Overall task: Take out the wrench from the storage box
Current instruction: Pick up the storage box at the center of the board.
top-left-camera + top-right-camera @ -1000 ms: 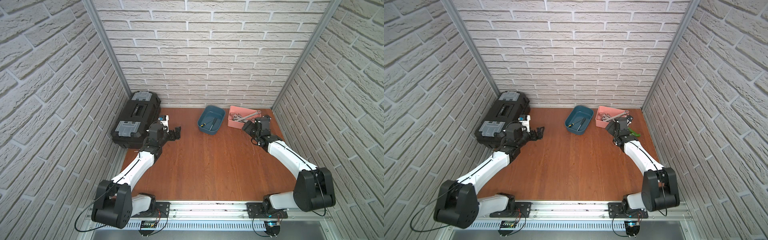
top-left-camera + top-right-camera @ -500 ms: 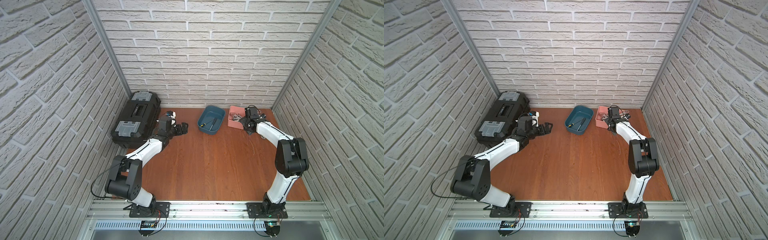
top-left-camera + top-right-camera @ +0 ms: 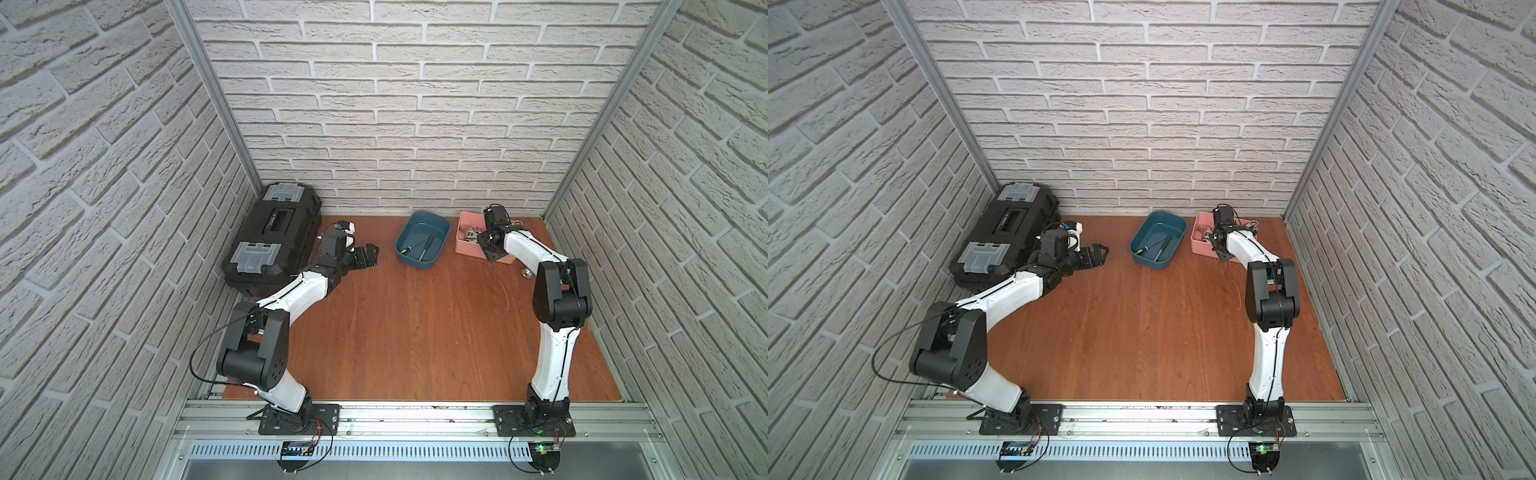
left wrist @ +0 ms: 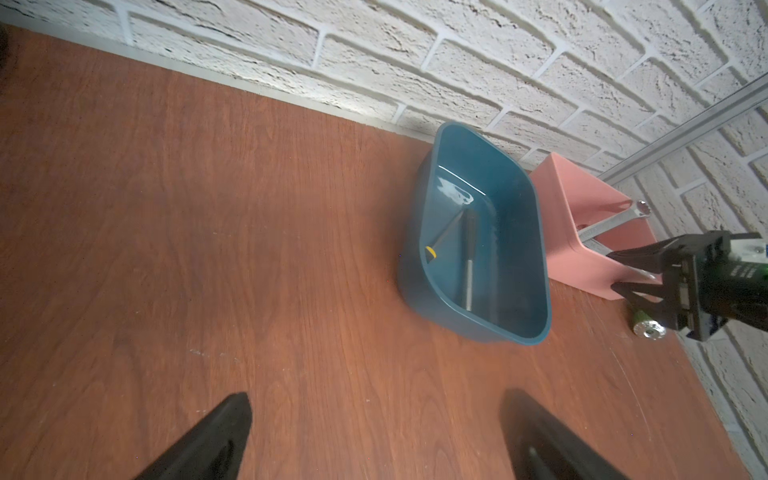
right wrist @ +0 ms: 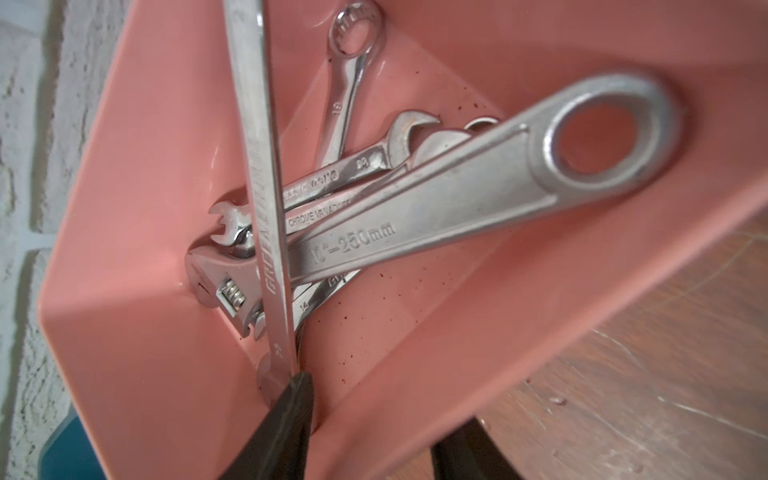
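Note:
The pink storage box (image 3: pixel 465 246) (image 3: pixel 1200 246) stands at the back right, by the wall. In the right wrist view several steel wrenches lie heaped in the storage box (image 5: pixel 145 166): a big adjustable wrench (image 5: pixel 457 178) on top and a long slim wrench (image 5: pixel 262 166) leaning across them. My right gripper (image 5: pixel 384 401) (image 3: pixel 478 237) straddles the box's near wall, with one finger inside by the slim wrench's end and the other outside. Its jaws stand apart. My left gripper (image 3: pixel 372 254) (image 4: pixel 376 399) hovers open and empty over the floor beside the toolbox.
A blue tub (image 3: pixel 422 259) (image 4: pixel 415 249) with a screwdriver-like tool sits just left of the storage box. A black toolbox (image 3: pixel 270 245) fills the back left corner. A small green and silver part (image 4: pixel 648 328) lies on the wood right of the box. Brick walls close three sides.
My right arm has reached forward to the storage box and dipped one finger inside; its jaws have narrowed. My left arm has come down a little and shifted slightly right, still open.

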{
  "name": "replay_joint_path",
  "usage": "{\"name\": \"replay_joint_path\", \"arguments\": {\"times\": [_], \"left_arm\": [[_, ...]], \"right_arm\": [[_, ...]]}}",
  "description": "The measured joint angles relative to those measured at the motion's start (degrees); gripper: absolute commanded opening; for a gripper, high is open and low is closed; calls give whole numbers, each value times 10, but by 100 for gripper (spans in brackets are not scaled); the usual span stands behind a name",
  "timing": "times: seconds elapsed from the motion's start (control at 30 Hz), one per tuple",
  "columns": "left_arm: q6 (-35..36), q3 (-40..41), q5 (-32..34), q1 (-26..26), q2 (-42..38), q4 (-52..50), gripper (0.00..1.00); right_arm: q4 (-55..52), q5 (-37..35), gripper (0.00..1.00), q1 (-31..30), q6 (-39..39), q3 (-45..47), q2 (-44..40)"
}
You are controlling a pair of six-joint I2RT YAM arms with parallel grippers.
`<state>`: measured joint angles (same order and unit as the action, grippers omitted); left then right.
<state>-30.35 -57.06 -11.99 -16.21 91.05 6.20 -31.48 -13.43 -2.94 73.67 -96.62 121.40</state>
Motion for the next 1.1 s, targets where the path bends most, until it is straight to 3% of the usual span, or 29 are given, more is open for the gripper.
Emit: {"name": "replay_joint_path", "arguments": {"times": [0.2, 0.57, 1.1], "left_arm": [[6, -9, -2, 0, 5, -17, 98], [7, -21, -12, 0, 16, -30, 98], [9, -8, -12, 0, -12, -46, 98]], "right_arm": [[-27, 0, 17, 7, 10, -14, 0], [-40, 2, 7, 8, -22, 7, -19], [-77, 43, 3, 8, -158, 238, -209]]}}
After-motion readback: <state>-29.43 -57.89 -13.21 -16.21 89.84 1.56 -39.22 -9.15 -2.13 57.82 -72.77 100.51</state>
